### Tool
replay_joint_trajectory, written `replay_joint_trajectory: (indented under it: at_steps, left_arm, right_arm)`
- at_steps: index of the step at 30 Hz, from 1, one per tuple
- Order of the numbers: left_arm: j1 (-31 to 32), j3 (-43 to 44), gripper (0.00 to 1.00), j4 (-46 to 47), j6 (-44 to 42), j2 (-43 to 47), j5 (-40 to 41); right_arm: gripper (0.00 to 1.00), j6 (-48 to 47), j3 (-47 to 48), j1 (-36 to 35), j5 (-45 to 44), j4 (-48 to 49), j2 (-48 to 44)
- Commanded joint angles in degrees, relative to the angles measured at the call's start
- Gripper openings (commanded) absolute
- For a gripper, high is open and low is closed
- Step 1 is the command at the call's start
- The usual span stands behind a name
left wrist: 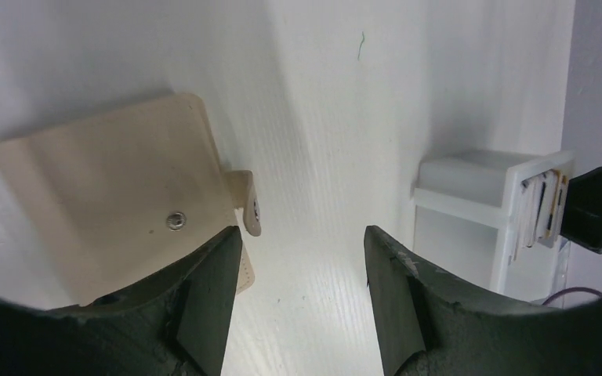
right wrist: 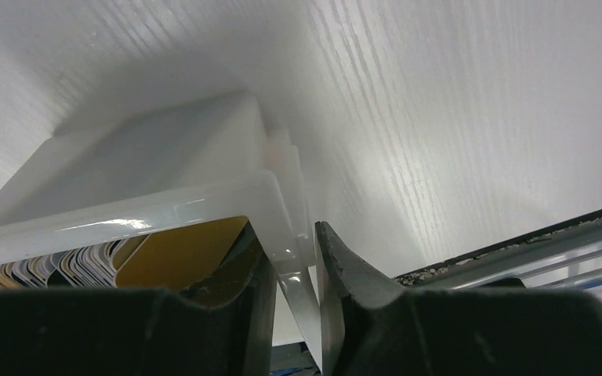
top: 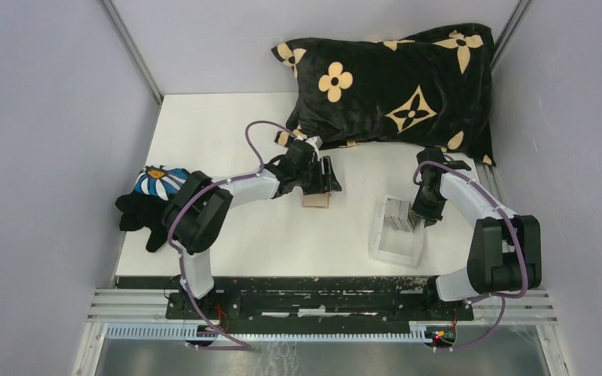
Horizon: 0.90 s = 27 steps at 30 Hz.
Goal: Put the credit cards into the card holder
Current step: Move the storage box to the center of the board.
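Right hand [right wrist: 290, 235]: narrow, astride the clear box [right wrist: 149, 157] wall, one finger inside beside the cards [right wrist: 180, 251]; clamped or not, cannot tell. Left hand [left wrist: 304, 235]: wide open, empty, over the holder [left wrist: 102, 188] at mid-bench. Handling: cards upright in the box toward the bench's right front; likely light, stiff, slick, so best pinched across the faces at the top edge.

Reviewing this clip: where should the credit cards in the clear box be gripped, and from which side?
Likely by their top edges, coming straight down from above. The credit cards stand on edge, packed at the far end of the clear box, whose walls block any approach from the sides. Pinch across the stack's flat faces.
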<state>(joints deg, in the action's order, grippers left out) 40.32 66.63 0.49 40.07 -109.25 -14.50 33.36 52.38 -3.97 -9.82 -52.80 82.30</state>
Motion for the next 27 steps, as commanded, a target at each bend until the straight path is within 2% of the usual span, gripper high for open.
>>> replay_joint_trajectory:
  at_steps: [1,10,21,27]
  left_arm:
    - [-2.4,0.4,0.66,-0.8,-4.5,7.1,1.8]
    - [-6.0,-0.8,0.66,-2.1,-6.0,6.7,3.1]
    - [-7.0,-0.3,0.66,-2.7,-7.3,2.2,4.0]
    - [-7.2,-3.0,0.66,-3.2,-7.6,2.8,6.1]
  right_arm:
    - [0.28,-0.8,5.0,0.0,2.8,4.5,2.5]
    - [0.27,-3.2,14.8,-3.8,4.1,6.6,12.7]
    - [0.27,-6.4,31.6,-9.7,5.0,6.5,26.5]
    - [0.27,-7.9,40.6,-12.6,5.6,5.5,33.5]
